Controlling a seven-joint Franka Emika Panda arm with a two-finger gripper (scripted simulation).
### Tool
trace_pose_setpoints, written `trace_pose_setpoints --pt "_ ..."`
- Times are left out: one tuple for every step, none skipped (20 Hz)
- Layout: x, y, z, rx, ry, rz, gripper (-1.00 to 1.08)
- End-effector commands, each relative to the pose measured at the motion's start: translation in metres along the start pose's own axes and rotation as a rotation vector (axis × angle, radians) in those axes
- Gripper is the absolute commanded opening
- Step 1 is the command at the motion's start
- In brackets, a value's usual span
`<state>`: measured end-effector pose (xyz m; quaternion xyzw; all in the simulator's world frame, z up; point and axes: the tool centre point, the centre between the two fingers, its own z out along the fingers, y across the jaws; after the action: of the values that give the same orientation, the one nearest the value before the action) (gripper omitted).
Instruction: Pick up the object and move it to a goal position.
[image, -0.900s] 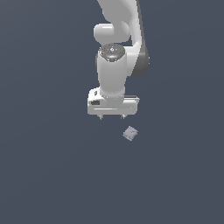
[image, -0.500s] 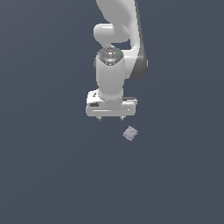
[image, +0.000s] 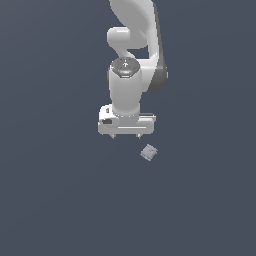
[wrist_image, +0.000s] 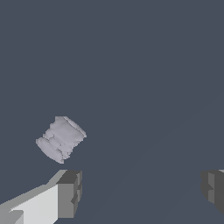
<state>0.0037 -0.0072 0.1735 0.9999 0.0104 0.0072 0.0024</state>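
- The white arm (image: 134, 45) comes down from the top of the exterior view and ends in a broad white gripper (image: 126, 136) that points downward over a plain dark grey-blue floor (image: 50, 200).
- The gripper's two fingers stand wide apart with nothing between them; in the exterior view only their short tips show, poking out under the flat bar of the hand.
- In the wrist view the two dark grey fingertips (wrist_image: 70, 192) sit far from each other, one fully seen with its pale finger body behind it, the other (wrist_image: 213, 189) cut off by the picture's edge, and only bare floor lies in the gap between them.
- The cube (image: 148, 152) is a small pale grey-lilac block, much smaller than the gripper (its surface looks lumpy and uneven, with jagged edges in the wrist view).
- In the exterior view the cube lies at about four o'clock from the gripper, just beside it and a little lower in the picture, not touching either finger.
- The cube is turned at an angle, so its edges run diagonally rather than in line with the gripper's bar.
- In the wrist view the cube (wrist_image: 61, 138) sits near the fully seen fingertip but outside the gap, apart from it with a strip of floor between them.
- Whether the cube rests flat on the floor cannot be told for certain; no shadow or contact line shows in either view.
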Motion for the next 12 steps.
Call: trace_pose_setpoints --pt "0.000 -0.003 0.002 0.000 -0.001 0.014 1.00" --pt "0.000 -0.004 0.003 0.001 -0.001 0.023 1.00" --pt "0.001 -0.005 0.004 0.001 -0.001 0.032 1.00" --pt "0.001 -0.007 0.005 0.001 -0.001 0.042 1.00" --pt "0.001 -0.009 0.006 0.002 -0.001 0.054 1.00" --pt "0.001 -0.011 0.008 0.002 -0.002 0.066 1.00" --pt "0.001 -0.013 0.009 0.002 -0.002 0.080 1.00" --pt "0.002 -0.015 0.011 0.003 -0.002 0.094 1.00" --pt "0.002 -0.018 0.013 0.003 -0.003 0.110 1.00" --pt "0.002 -0.020 0.015 0.003 -0.003 0.126 1.00" --pt "0.002 -0.023 0.017 0.004 -0.004 0.144 1.00" --pt "0.002 -0.026 0.019 0.004 -0.004 0.163 1.00"
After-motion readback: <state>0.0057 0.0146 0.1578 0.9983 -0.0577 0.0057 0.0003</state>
